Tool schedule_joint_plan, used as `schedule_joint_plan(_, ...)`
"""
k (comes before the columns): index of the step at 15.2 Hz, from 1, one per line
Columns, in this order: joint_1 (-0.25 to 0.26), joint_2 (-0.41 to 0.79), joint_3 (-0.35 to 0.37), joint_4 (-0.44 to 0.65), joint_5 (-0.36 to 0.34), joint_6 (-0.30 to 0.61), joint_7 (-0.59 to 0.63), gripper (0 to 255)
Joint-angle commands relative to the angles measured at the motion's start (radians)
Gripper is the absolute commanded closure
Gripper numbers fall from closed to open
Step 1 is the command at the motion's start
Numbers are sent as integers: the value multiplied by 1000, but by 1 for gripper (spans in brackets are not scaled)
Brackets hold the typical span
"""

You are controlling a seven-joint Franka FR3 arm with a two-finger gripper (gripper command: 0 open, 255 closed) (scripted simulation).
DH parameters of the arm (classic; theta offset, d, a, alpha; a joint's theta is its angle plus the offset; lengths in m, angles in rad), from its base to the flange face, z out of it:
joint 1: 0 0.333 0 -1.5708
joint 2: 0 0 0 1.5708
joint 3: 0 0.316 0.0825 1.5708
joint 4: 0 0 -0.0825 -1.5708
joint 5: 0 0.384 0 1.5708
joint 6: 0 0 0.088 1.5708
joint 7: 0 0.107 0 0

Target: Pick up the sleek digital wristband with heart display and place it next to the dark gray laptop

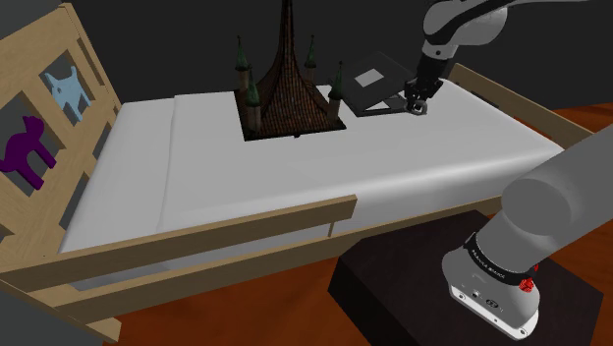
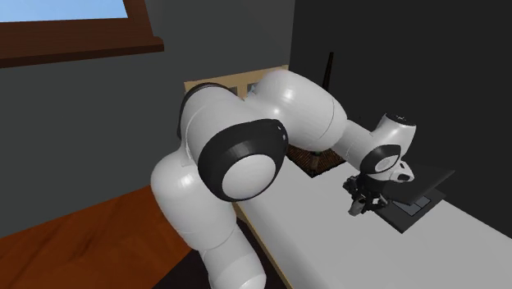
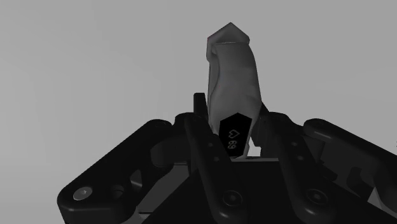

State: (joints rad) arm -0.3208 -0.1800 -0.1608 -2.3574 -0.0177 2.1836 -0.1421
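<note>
In the wrist view a grey wristband with a black display showing a heart stands clasped between my two black fingers; my gripper is shut on it. In the shoulder view my gripper hangs just above the white mattress, right beside the front edge of the open dark gray laptop. The second exterior view shows the gripper low over the bed, with the laptop just past it.
A dark brown tower model with small spires stands on the mattress at the laptop's left in the shoulder view. Wooden rails and a headboard with animal cut-outs frame the bed. The dark stand sits at the lower right.
</note>
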Motion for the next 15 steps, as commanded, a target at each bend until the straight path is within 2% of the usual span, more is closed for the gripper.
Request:
schedule_joint_plan(1,0,11,-1,-17,2,28,-1,255)
schedule_joint_plan(10,2,90,-5,-75,17,165,-14,255)
schedule_joint_plan(15,2,90,-5,-75,17,165,-14,255)
